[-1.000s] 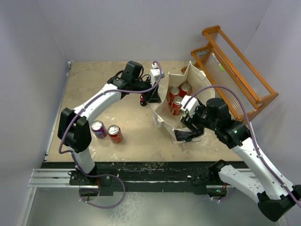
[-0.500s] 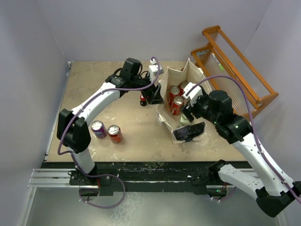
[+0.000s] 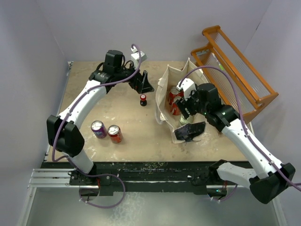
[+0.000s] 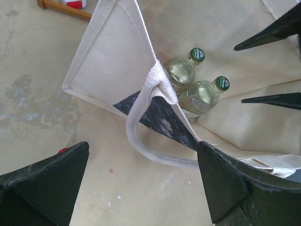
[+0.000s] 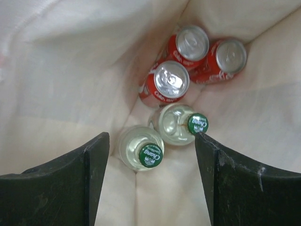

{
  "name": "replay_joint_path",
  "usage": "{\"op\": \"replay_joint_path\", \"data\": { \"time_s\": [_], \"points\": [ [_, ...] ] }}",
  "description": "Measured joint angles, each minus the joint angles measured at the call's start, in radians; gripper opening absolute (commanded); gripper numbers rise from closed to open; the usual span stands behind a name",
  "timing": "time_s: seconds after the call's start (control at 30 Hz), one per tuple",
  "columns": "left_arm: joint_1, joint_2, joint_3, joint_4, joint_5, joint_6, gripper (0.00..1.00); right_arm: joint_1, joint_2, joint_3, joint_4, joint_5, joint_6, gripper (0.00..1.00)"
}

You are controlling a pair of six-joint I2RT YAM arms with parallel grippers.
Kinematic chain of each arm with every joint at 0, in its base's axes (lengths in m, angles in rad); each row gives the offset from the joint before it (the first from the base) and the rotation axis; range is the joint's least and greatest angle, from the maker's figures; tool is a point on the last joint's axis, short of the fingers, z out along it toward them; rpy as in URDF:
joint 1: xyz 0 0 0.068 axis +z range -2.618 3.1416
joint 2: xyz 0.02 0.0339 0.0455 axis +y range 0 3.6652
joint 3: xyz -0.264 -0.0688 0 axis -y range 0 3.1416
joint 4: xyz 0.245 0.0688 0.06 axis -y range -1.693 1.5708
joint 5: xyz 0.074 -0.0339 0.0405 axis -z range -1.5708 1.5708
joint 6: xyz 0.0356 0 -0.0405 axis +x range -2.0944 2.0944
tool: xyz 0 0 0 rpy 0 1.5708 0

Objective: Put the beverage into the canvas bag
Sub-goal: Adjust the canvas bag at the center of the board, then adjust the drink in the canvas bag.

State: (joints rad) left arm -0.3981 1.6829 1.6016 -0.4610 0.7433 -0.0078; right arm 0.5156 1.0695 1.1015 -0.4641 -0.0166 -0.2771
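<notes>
Two green-capped bottles [image 5: 149, 153] and three red cans [image 5: 171, 81] stand inside the canvas bag [image 3: 164, 94], which sits right of the middle of the desk [image 3: 117, 106], toward its far edge. My right gripper [image 3: 181, 109] hangs over the bag's mouth, jaws spread and empty; half a second ago it was closer to the bag's near end. My left gripper [image 3: 145, 85], also spread and empty, has pulled back from the bag's left rim toward the far-left corner. A red-capped bottle [image 3: 143, 99] stands left of the bag; two loose cans [image 3: 114, 133] stand toward the near-left corner.
</notes>
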Motion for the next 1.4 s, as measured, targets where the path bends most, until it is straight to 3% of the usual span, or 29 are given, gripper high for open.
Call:
{"op": "replay_joint_path", "data": {
  "time_s": [0.3,0.53,0.73,0.97,1.1,1.4],
  "points": [
    [0.005,-0.025,-0.014,0.013,-0.006,-0.01,0.99,-0.165,0.146,0.047,-0.087,-0.055,0.031,0.73],
    [0.005,-0.025,-0.014,0.013,-0.027,-0.009,0.99,-0.169,0.182,0.05,-0.13,-0.154,0.019,0.72],
    [0.005,-0.025,-0.014,0.013,-0.042,-0.009,0.99,-0.169,0.187,0.05,-0.139,-0.186,-0.007,0.61],
    [0.005,-0.02,-0.014,0.013,-0.043,-0.009,0.99,-0.169,0.237,0.045,-0.142,-0.188,-0.01,0.56],
    [0.005,-0.005,-0.014,0.016,-0.044,-0.009,0.99,-0.169,0.238,0.02,-0.151,-0.187,-0.013,0.45],
    [0.005,0.024,-0.008,0.03,-0.045,-0.011,0.99,-0.164,0.224,0.009,-0.183,-0.156,-0.005,0.0]
  ]
}}
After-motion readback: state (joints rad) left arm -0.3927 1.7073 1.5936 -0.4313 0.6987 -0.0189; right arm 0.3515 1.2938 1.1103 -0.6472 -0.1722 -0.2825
